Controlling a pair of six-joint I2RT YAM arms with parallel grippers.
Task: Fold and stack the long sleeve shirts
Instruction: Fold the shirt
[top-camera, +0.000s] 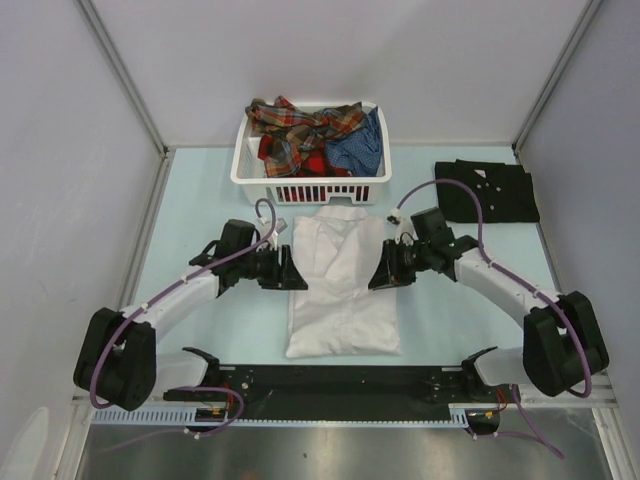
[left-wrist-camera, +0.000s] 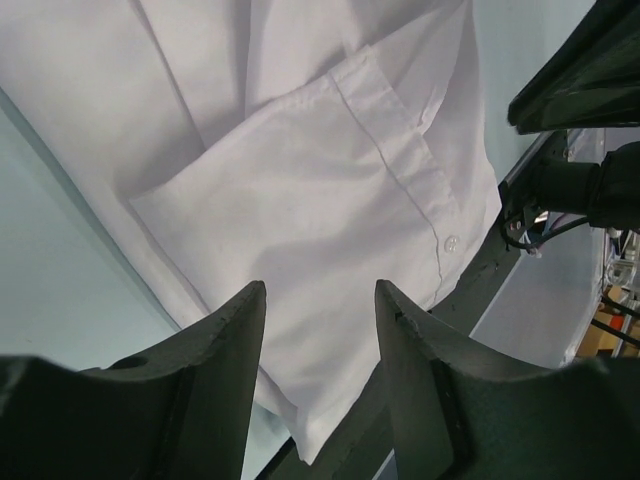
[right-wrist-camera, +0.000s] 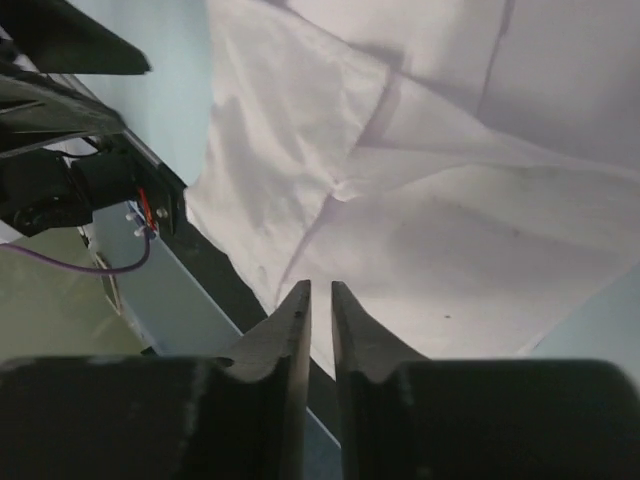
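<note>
A white long sleeve shirt (top-camera: 342, 290) lies folded into a long strip on the middle of the table, collar toward the basket. My left gripper (top-camera: 293, 270) is at its left edge, and in the left wrist view this gripper (left-wrist-camera: 320, 290) stands open above the white cloth (left-wrist-camera: 300, 180), nothing between its jaws. My right gripper (top-camera: 379, 276) is at the shirt's right edge. Seen from the right wrist, the right gripper (right-wrist-camera: 320, 286) has its jaws drawn together to a thin slit over the white shirt (right-wrist-camera: 450, 230), no cloth showing between them. A folded black shirt (top-camera: 487, 190) lies at the back right.
A white slatted basket (top-camera: 245, 160) at the back centre holds crumpled plaid shirts (top-camera: 300, 130) and a blue shirt (top-camera: 362, 148). A black rail (top-camera: 330, 378) runs along the near table edge, just below the white shirt's hem. Grey walls close in the table on both sides.
</note>
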